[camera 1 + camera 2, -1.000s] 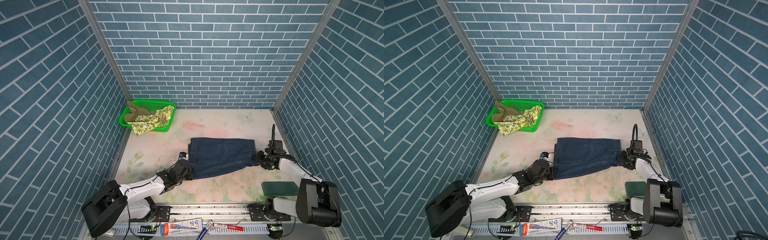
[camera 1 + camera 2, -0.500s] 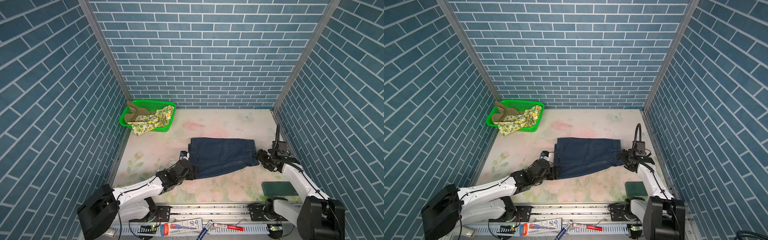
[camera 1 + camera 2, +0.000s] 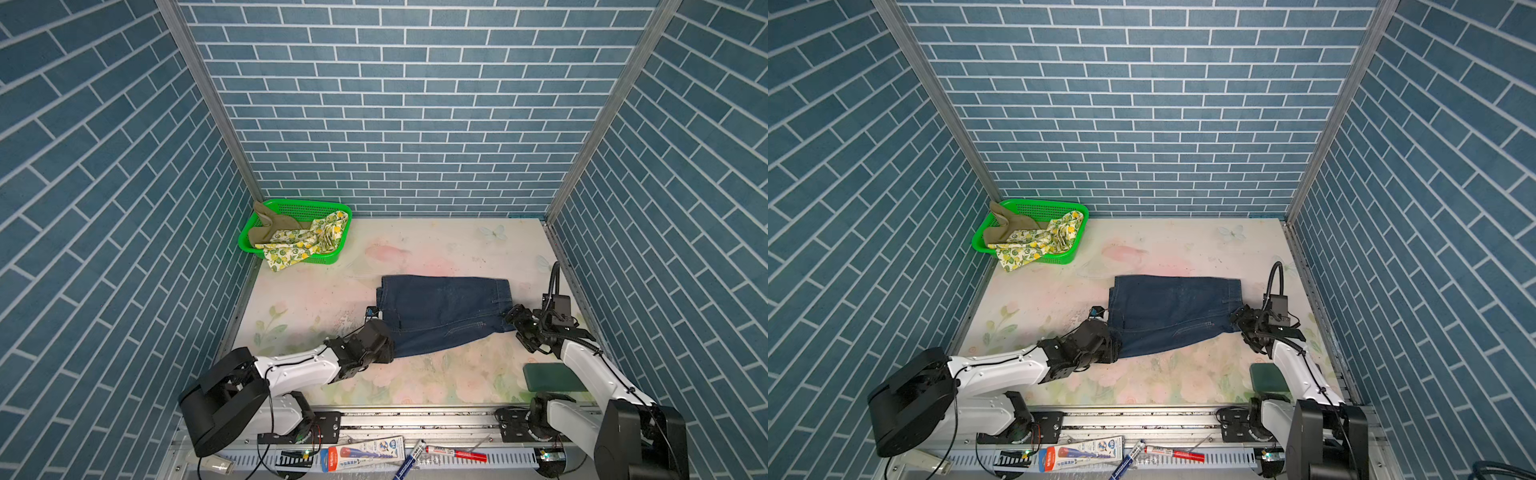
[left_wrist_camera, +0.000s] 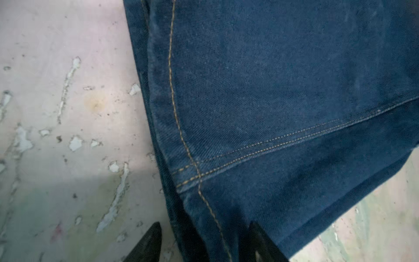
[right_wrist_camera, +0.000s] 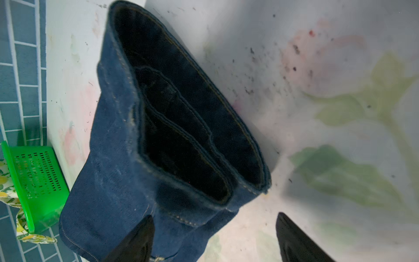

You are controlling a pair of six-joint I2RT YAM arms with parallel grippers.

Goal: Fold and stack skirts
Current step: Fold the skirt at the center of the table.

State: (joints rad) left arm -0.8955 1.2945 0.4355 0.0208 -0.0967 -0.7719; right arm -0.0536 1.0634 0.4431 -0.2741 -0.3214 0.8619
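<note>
Denim skirt (image 3: 440, 311) lies folded flat mid-surface (image 3: 436, 249). Left fingers (image 4: 147, 245) and right fingers (image 5: 136, 240) stand apart, straddling its opposite ends, probably to pinch both for another fold. Lemon skirt (image 3: 299, 247) and khaki skirt (image 3: 266, 220) wait in the basket (image 3: 307, 203).

Dark blue denim skirt (image 3: 442, 313), green basket (image 3: 325, 260)

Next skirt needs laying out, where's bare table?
Free: the far strip between the green basket, the denim skirt and the right wall; also the patch between basket, denim skirt and left arm. Crowded: the skirt's ends, at the left claw and right claw.
</note>
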